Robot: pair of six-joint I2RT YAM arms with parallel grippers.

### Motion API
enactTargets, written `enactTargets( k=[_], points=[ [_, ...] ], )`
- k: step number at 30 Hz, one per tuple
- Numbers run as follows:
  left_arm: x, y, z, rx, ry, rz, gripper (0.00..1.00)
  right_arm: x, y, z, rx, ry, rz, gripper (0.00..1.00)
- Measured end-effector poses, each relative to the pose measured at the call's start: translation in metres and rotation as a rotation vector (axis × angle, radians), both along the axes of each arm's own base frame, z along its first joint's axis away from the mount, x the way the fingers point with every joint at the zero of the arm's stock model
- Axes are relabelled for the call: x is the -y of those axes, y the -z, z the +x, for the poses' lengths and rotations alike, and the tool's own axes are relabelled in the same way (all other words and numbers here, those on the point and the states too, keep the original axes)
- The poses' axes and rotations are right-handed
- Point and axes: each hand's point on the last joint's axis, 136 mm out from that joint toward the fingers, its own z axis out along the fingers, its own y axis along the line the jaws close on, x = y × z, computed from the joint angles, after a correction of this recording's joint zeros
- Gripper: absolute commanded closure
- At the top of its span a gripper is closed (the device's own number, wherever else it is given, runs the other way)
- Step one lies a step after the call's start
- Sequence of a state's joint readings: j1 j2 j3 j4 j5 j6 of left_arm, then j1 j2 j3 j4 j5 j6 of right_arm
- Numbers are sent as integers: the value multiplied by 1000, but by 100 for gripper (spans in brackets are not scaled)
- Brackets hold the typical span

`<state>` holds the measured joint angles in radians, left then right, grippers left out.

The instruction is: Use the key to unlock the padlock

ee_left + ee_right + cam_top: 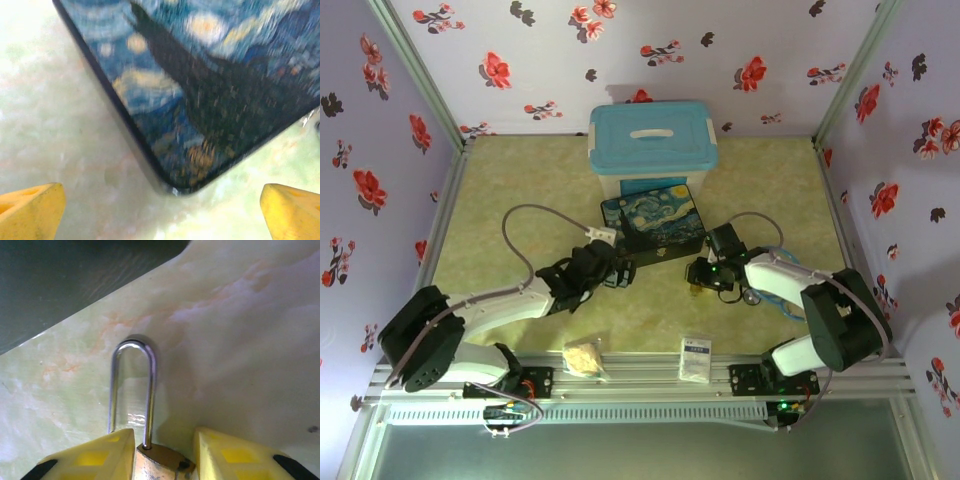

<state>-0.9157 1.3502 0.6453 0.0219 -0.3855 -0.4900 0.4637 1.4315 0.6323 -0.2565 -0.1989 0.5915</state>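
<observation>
While the right gripper (162, 440) is letting go of the brass body of the padlock (156, 462) between its yellow fingers (95, 457), the silver shackle (132, 370) points out ahead, low over the pale green worktop (240, 340) and near the dark side of the painted blue box (655, 222). The left gripper (162, 212) is spread wide at the box's near corner, with bare worktop between its fingertips.

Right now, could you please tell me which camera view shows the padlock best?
The right wrist view: the padlock is close and sharp, its brass body between the right gripper's jaws. The top external view gives a tiny gold speck; the left wrist view faces the painted box.
</observation>
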Motion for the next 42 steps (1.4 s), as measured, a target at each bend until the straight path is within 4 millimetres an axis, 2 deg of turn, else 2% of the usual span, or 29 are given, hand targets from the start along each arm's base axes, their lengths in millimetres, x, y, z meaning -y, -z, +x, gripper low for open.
enactTargets(
  k=[5,9,19,20,22,23,25,27,30,33,36,39,42],
  points=[
    [-6,28,4,-30,-56,49,0,9,-2,3,19,19,-50,48],
    [-13,40,9,-28,-108,78,0,17,-8,8,54,39,-88,46],
    [-43,39,41,-22,-244,51,1,35,-69,28,291,126,-95,39],
    [-44,39,41,-23,-247,52,1,37,-73,30,308,136,-97,32],
    [-44,38,41,-23,-246,52,1,43,-81,32,340,154,-108,9],
    [-45,37,41,-19,-245,53,0,48,-85,34,356,168,-116,1],
    [-49,27,40,1,-244,40,0,58,-93,38,391,200,-134,1],
    [-55,10,37,38,-237,13,0,69,-102,41,426,235,-152,1],
    [-66,-28,34,117,-237,-46,0,90,-120,47,486,296,-175,1],
    [-91,-64,38,200,-288,-91,0,113,-138,53,553,355,-211,1],
    [-134,-88,46,280,-384,-81,0,141,-148,62,604,424,-277,1],
    [-178,-87,52,324,-474,6,0,175,-154,70,660,511,-344,1],
    [-216,-72,56,308,-558,108,0,211,-143,69,675,594,-426,1]
  ],
)
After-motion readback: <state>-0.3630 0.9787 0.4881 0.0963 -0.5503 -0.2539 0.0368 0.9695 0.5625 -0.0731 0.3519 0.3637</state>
